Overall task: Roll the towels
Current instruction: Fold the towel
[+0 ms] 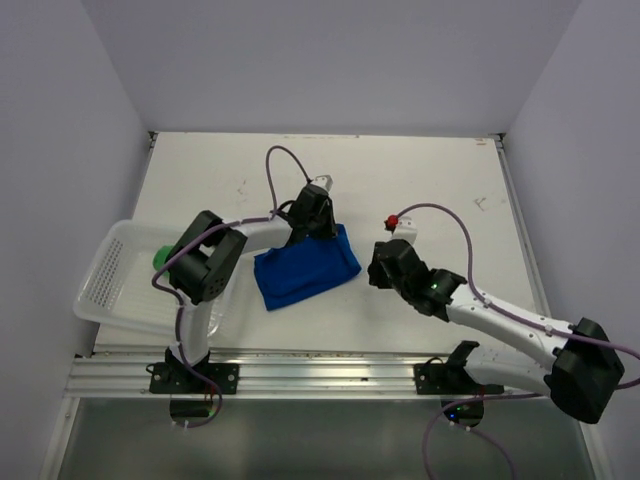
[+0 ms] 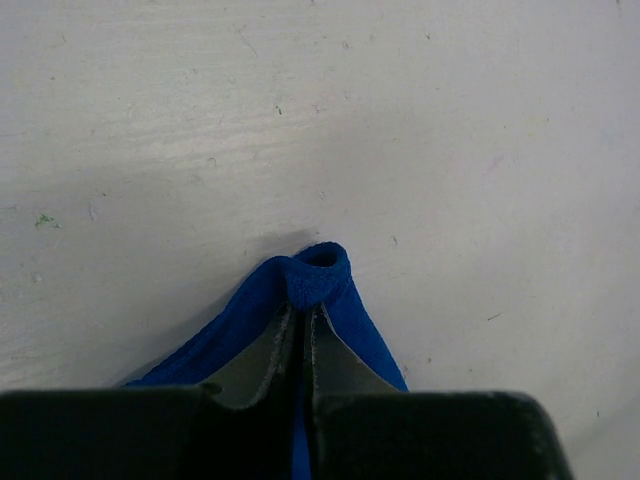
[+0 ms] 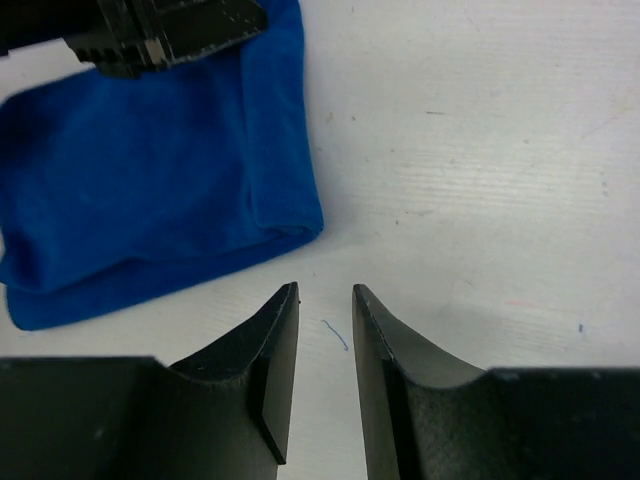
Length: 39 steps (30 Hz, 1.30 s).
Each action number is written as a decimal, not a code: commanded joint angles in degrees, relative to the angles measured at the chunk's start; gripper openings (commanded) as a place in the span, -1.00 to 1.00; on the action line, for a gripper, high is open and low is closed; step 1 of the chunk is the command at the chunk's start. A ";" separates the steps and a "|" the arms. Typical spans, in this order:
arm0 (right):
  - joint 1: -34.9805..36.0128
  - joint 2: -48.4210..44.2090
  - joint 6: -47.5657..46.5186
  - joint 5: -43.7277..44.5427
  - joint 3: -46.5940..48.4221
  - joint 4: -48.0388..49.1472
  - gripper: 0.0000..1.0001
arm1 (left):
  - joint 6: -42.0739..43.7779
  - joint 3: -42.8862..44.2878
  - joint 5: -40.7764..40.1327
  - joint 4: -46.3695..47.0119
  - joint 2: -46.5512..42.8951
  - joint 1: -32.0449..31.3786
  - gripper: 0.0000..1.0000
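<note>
Black fingers of the right gripper (image 3: 325,292) fill the bottom of the right wrist view. They stand slightly apart with nothing between them, over the bare white table (image 3: 480,150) just beside the lower right corner of the blue towel (image 3: 150,190). At the bottom centre of its own view, the left gripper (image 2: 303,312) is pinched together on a raised fold of that towel's edge. Seen from above, the blue towel lies folded mid-frame between the arms. The green towel (image 1: 160,256) shows at the right side of the white basket (image 1: 108,268) on the left, partly hidden by the left arm.
</note>
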 commanded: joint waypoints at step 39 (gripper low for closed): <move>-21.99 28.20 11.55 -41.78 -7.28 36.27 -0.26 | 0.80 -3.77 -4.75 -0.91 -2.91 0.10 -1.00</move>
